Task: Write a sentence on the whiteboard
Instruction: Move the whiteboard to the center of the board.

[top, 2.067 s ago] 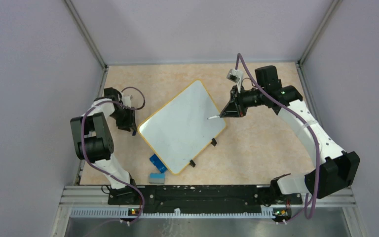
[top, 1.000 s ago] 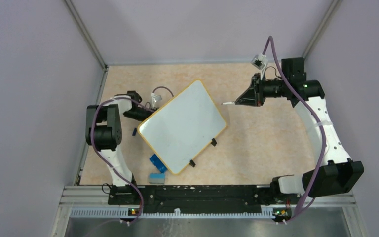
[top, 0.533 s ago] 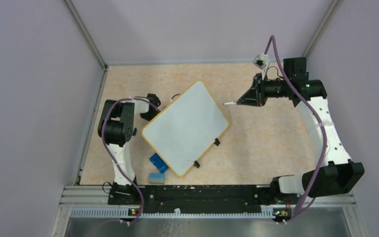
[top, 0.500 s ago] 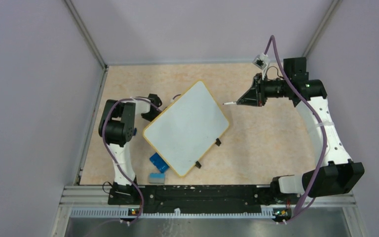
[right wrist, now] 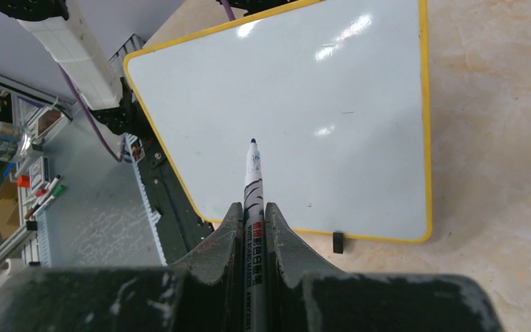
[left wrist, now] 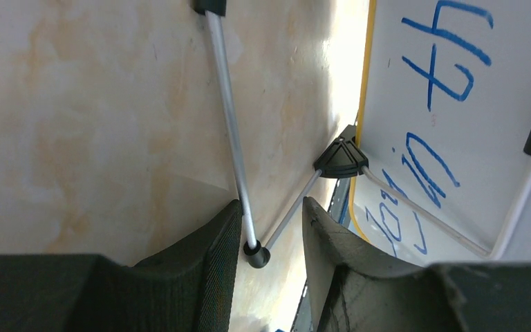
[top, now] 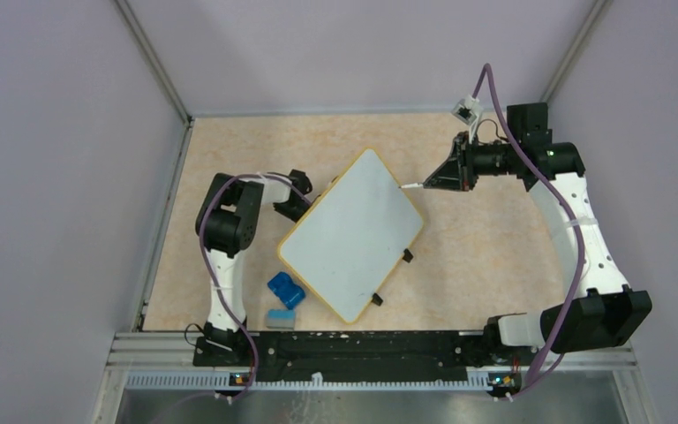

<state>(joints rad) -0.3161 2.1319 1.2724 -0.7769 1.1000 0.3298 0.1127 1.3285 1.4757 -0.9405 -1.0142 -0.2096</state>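
Right claw (right wrist: pixel 252 213) pinching marker (right wrist: pixel 254 173), tip just beside whiteboard (right wrist: pixel 304 104) right edge

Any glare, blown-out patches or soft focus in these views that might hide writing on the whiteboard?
Right wrist view: several glare patches on the whiteboard, brightest near its far edge; the marker tip is sharp, the right gripper dark and slightly soft. Left wrist view: a blown-out strip of table beside the board's yellow rim; the blue writing is crisp. Top view: even light, board too small to read.
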